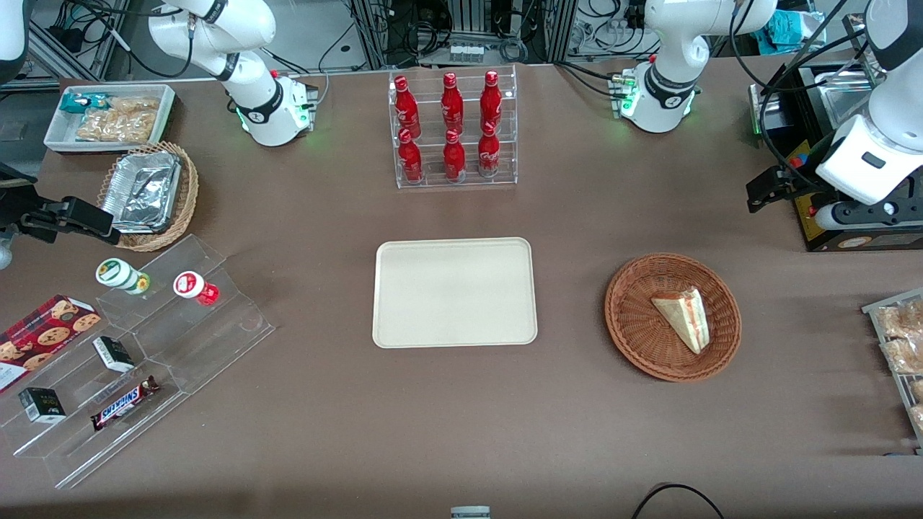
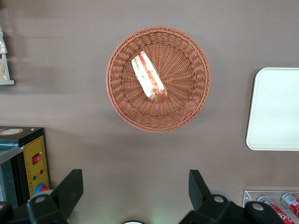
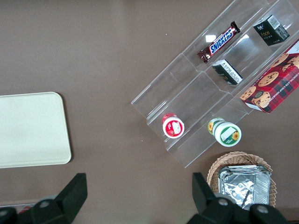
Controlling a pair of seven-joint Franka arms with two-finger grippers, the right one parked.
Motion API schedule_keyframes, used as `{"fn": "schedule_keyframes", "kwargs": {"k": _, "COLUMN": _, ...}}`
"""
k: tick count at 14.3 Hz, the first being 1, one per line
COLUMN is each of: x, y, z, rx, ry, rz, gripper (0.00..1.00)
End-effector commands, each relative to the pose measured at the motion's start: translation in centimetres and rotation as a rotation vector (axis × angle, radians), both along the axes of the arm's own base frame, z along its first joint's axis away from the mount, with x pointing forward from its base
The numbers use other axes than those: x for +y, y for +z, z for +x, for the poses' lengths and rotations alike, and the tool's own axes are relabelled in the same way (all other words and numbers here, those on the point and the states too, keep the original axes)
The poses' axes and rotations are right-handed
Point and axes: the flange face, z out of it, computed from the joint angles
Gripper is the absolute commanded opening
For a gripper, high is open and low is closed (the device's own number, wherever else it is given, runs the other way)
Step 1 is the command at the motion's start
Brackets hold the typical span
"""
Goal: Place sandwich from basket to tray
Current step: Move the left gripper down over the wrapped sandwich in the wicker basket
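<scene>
One sandwich (image 1: 683, 318) in one basket (image 1: 634, 339), one bare tray (image 1: 454, 292) beside it — end effector (image 2: 135, 193) overhead, fingers spread apart.

Even, bright overhead light; all views sharp.
Soft shadows hug the basket (image 1: 634, 346) rim on the worktop (image 1: 461, 418); green glow near the end effector (image 2: 135, 196), fingers spread.

This is a robotics lab dressed as a mock snack shop. Two white arm bases (image 1: 277, 108) are bolted to a brown-covered bench (image 1: 461, 418), with bundled cables and metal racking (image 1: 404, 29) along its edge. Farther from the front camera than the pincer (image 1: 766, 189) stands a clear display rack of red bottles (image 1: 453, 130); a stepped acrylic stand (image 1: 144, 360) holds candy bars and small cups.
</scene>
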Motion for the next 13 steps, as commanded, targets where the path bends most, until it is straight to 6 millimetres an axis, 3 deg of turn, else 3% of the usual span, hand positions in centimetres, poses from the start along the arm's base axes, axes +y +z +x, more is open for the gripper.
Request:
{"fn": "schedule_keyframes", "kwargs": {"k": 1, "x": 0.0, "y": -0.2, "z": -0.3, "rx": 0.018, "ry": -0.005, "rz": -0.008, "gripper": 1.0}}
{"fn": "schedule_keyframes", "kwargs": {"k": 3, "x": 0.1, "y": -2.6, "z": 0.3, "rx": 0.06, "ry": -0.003, "rz": -0.007, "gripper": 1.0}}
{"fn": "schedule_keyframes", "kwargs": {"k": 7, "x": 0.0, "y": -10.5, "z": 2.3, "rx": 0.112, "ry": -0.01, "rz": 0.009, "gripper": 1.0}}
{"fn": "schedule_keyframes", "kwargs": {"k": 13, "x": 0.3, "y": -21.3, "z": 1.3, "rx": -0.011, "ry": 0.002, "rz": -0.004, "gripper": 1.0}}
